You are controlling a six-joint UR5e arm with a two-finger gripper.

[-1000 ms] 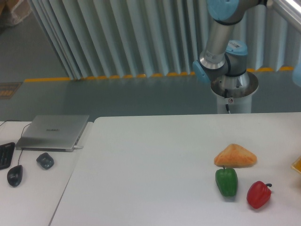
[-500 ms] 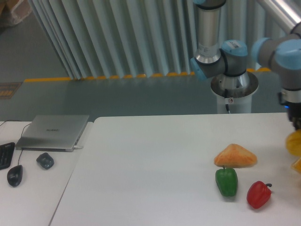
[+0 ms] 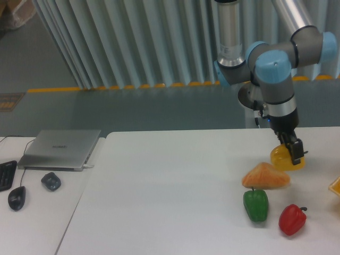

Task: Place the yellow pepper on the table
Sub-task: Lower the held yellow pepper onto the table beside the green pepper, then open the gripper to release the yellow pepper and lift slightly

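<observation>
1. Camera view: a white surface (image 3: pixel 175 186) fills the lower frame; behind it are a grey floor with a yellow line and pale vertical slats.
2. At 9 o'clock of it, a lower desk (image 3: pixel 32 212) carries a laptop (image 3: pixel 59 149), two mice and a keyboard edge.
3. The hand (image 3: pixel 294 151) is closed on the pepper (image 3: pixel 284 158), one finger dark across its front.
4. The pepper hangs at 1 o'clock of the wedge (image 3: pixel 265 176), just above it.
5. A green pepper (image 3: pixel 256 204) and a red pepper (image 3: pixel 292 219) lie at 6 o'clock of the wedge.
</observation>
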